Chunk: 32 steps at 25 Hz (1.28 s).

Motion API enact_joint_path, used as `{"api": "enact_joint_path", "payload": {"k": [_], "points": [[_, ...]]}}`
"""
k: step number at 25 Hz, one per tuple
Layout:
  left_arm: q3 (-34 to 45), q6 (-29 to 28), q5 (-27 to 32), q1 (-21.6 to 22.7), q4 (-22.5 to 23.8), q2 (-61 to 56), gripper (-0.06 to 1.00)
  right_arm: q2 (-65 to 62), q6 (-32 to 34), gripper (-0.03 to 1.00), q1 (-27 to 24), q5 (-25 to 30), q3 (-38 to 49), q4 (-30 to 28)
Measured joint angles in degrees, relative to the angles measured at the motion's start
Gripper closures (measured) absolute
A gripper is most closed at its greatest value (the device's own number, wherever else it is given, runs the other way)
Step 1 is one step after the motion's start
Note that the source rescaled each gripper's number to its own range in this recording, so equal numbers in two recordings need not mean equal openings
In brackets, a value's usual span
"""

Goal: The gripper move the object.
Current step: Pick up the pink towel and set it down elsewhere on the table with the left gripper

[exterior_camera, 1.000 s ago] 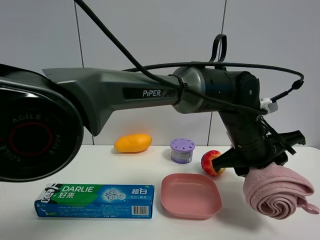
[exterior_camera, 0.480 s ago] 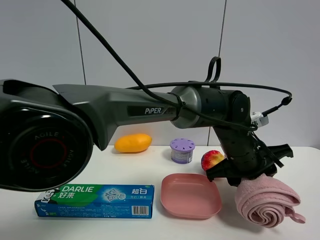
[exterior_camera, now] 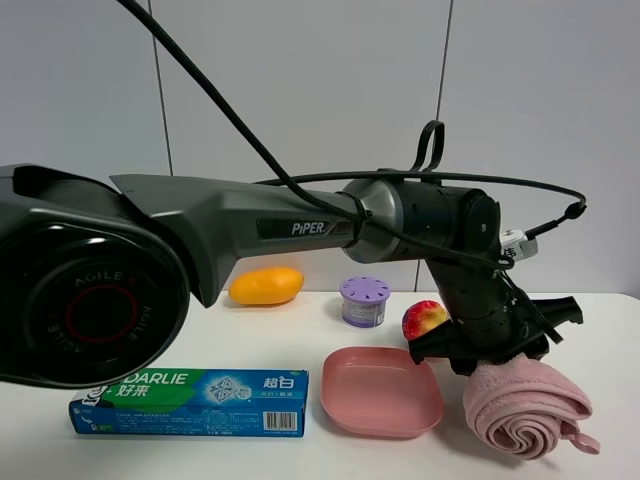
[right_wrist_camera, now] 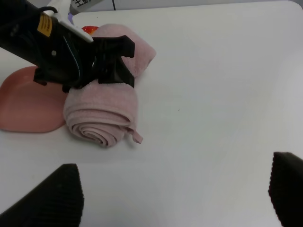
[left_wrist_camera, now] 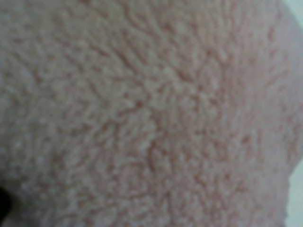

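The left hand squeezes the fluffy pink towel, rolled up like a snail, on the white tabletop just beside the pink plate. The right hand is wide open.

My left gripper has carried the towel lower and leftward (arm dropped with it). The roll now sits closer to the pink plate.

I read the towel as soft fluffy cloth, its fuzzy pile filling my left wrist view. The pink plate is smooth matt plastic, and the toothpaste box is glossy printed card. The left gripper looks like matt black plastic. The arm shell is smooth dark grey with a slight sheen. The table is smooth matt white.
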Motion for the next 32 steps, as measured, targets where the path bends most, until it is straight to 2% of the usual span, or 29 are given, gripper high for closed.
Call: {"api": "enact_joint_path", "payload": {"k": [1, 5, 11, 16, 21, 32], "points": [[0.0, 0.06, 0.0, 0.0, 0.0, 0.0, 0.92, 0.0, 0.0, -0.03, 0.0, 0.0, 0.0, 0.0], [0.0, 0.18, 0.0, 0.0, 0.0, 0.0, 0.67, 0.0, 0.0, -0.03, 0.0, 0.0, 0.0, 0.0], [0.0, 0.18, -0.63, 0.0, 0.0, 0.0, 0.48, 0.0, 0.0, -0.03, 0.0, 0.0, 0.0, 0.0], [0.0, 0.18, -1.49, 0.0, 0.0, 0.0, 0.44, 0.0, 0.0, -0.03, 0.0, 0.0, 0.0, 0.0], [0.0, 1.31, -0.82, 0.0, 0.0, -0.31, 0.33, 0.0, 0.0, -0.03, 0.0, 0.0, 0.0, 0.0], [0.0, 5.69, 5.05, 0.0, -0.05, -7.72, 0.31, 0.0, 0.0, -0.03, 0.0, 0.0, 0.0, 0.0]]}}
